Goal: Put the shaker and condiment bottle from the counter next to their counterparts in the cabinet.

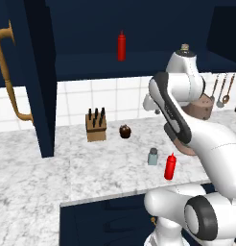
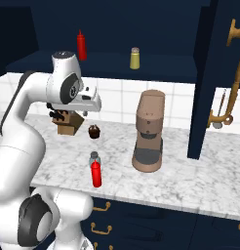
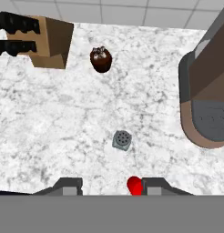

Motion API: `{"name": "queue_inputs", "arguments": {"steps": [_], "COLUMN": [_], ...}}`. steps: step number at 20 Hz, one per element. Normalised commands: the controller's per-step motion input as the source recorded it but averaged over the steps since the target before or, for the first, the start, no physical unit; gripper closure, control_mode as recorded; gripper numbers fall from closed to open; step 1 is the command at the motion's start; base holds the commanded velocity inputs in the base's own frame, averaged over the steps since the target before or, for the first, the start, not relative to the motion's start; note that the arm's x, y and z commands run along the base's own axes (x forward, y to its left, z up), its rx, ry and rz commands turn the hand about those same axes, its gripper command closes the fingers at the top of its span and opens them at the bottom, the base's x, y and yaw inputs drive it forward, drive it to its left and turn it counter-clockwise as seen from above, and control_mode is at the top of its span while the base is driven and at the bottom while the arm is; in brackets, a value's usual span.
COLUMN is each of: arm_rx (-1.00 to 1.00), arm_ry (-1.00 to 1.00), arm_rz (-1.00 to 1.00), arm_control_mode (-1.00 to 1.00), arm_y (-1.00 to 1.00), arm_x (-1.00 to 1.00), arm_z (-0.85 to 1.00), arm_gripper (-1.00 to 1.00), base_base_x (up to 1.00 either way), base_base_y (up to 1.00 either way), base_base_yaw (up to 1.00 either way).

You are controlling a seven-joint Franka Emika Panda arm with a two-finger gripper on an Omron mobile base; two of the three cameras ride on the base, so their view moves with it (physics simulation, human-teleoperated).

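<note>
Nearest the front edge of the white-and-grey marbled stone counter [image 1: 38, 173] stands the bright red plastic squeeze bottle with a pointed nozzle [image 1: 171, 166], upright; just behind it, almost touching, is the small pale blue-grey shaker with a perforated silver-grey cap [image 1: 152, 156]. The white arm rises from the base, bends back over the counter and turns its hand straight down above these 2 things; the gripper [image 3: 109, 186] hangs well above them, its 2 dark fingertips [image 3: 68, 185] wide apart and holding nothing. Farther back sit a small dark brown cupcake [image 1: 124, 131], a wooden knife block [image 1: 96, 126] and a brown coffee machine [image 2: 149, 131]. On the dark navy cabinet [image 2: 102, 66] shelf stand a darker red squeeze bottle [image 1: 121, 46] and a yellowish shaker [image 2: 135, 58].
</note>
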Motion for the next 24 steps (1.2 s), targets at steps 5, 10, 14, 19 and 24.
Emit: {"name": "queue_inputs", "arguments": {"steps": [5, 10, 14, 19, 24], "arm_rx": [0.01, 0.08, 0.14, 0.04, 0.07], "arm_ry": [-0.08, -0.20, -0.24, -0.19, -0.20], "arm_rz": [0.02, 0.24, 0.33, 0.28, 0.15], "arm_control_mode": [-1.00, -1.00, -1.00, -1.00, -1.00], "arm_y": [-0.02, -0.15, -0.26, -0.36, -0.49], "arm_x": [-0.10, -0.35, -0.24, -0.23, -0.33], "arm_z": [-0.12, -0.31, -0.35, -0.47, -0.61], "arm_gripper": [-1.00, -1.00, -1.00, -1.00, -1.00], "base_base_x": [0.00, 0.00, 0.00, 0.00, 0.00], "base_base_y": [0.00, 0.00, 0.00, 0.00, 0.00], "base_base_yaw": [0.00, 0.00, 0.00, 0.00, 0.00]}}
